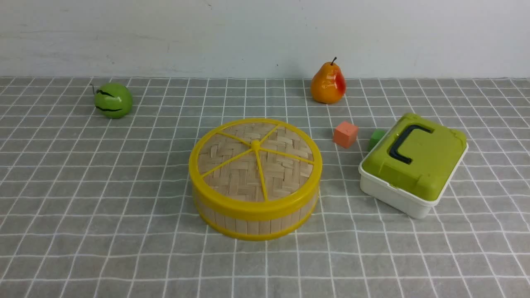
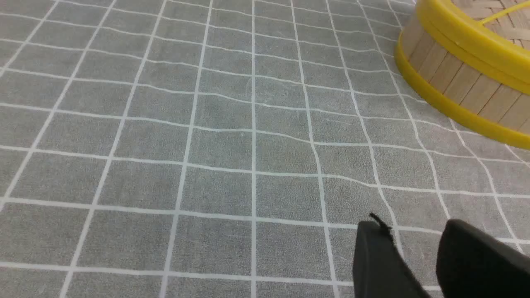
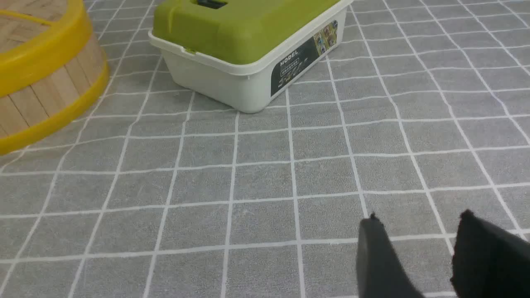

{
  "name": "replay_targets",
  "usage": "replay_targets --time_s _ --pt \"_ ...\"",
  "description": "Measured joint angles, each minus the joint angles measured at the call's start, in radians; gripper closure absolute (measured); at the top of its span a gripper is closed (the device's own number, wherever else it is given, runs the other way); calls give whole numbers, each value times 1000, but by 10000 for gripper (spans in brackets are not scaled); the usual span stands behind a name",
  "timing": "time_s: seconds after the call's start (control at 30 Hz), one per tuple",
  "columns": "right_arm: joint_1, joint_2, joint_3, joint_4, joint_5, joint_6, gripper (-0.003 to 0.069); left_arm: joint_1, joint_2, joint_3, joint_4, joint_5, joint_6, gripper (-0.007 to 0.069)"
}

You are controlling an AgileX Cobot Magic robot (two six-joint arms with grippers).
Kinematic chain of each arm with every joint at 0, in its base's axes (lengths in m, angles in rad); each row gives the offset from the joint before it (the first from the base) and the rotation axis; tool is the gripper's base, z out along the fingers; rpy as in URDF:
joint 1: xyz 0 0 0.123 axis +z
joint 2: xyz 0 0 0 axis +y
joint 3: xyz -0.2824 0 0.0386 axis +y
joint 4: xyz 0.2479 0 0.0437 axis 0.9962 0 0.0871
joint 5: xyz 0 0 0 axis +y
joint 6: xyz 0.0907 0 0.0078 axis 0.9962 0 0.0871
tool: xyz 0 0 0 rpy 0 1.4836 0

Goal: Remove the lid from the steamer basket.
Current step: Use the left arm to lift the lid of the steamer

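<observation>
I see a grey cloth [image 1: 103,231] with a white grid over the table, and a pale wall [image 1: 248,33] behind it. My left gripper [image 2: 414,225] is released, its two black fingers [image 2: 372,256] parted above bare cloth; the right gripper [image 3: 419,219] is also released, fingers [image 3: 379,256] apart over the cloth. Neither arm shows in the front view.

The steamer basket [image 1: 252,225] sits at the middle of the table, near both grippers but touched by neither; the lid [image 1: 232,163] lies flat on its top rim, closing it, so I cannot tell what is inside.

Taking the basket as the dial's centre in the front view: at 3 o'clock stands a white box [image 1: 393,194], set askew, its green lid [image 1: 430,165] with a black handle [image 1: 405,142] shut, contents hidden; at 2 o'clock an orange cube [image 1: 345,134], with a green cube [image 1: 376,138] just beside the box's far corner; at 1 o'clock a pear [image 1: 328,82] stands upright near the wall; at 10 o'clock a green fruit [image 1: 113,100], well apart from the basket.
</observation>
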Motion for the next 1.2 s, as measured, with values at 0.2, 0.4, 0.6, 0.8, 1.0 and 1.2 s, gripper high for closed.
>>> replay_targets --time_s 0.2,0.4,0.6,0.8,1.0,1.2 --pt "0 0 0 0 0 0 417 0 0 0 -1 0 0 406" --pt "0 0 0 0 0 0 417 0 0 0 -1 0 0 399" --pt "0 0 0 0 0 0 417 0 0 0 -1 0 0 396" --pt "0 0 0 0 0 0 417 0 0 0 -1 0 0 396" --pt "0 0 0 0 0 0 417 0 0 0 21 0 3 388" --pt "0 0 0 0 0 0 417 0 0 0 26 -7 3 388"
